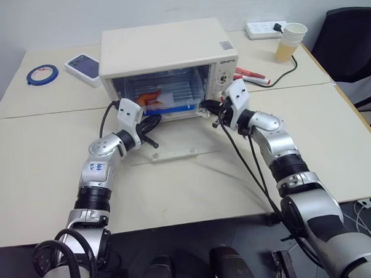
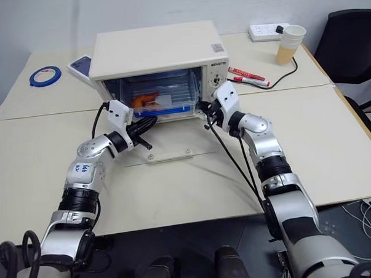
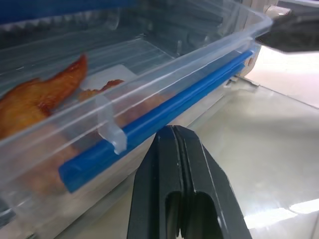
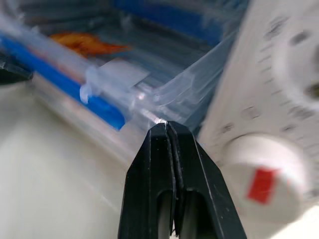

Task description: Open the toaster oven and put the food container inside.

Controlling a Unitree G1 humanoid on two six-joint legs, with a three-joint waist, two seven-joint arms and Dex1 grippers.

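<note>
- I saw the toaster oven (image 1: 169, 50) at the far middle of the table (image 1: 45, 163), with its glass door (image 1: 174, 153) already folded down flat toward me.
- The food container (image 1: 165, 97) was inside the oven's opening, on the rack as far as I could judge; its near blue clip (image 3: 154, 122) ran along the front edge and looked close to the mouth of the oven, so maybe it was not fully in.
- The left gripper (image 3: 174, 137) had its two fingers pressed together and held nothing; its tip was just beside the container's blue clip, at the left part of the opening.
- The right gripper (image 4: 167, 130) was also closed and empty, with the tip at the container's right corner, very near the oven's knob panel (image 4: 279, 99).
- My worry: if one closed tip pushed harder than the other, the container could turn and jam against the oven's side wall.
- The right tip could slip off the smooth plastic corner and hit the knob (image 4: 266, 181) with the red mark, turning it.
- If the box stayed out over the edge, the door would not close on it later.
- I could not tell if either tip really touched the plastic.
</note>
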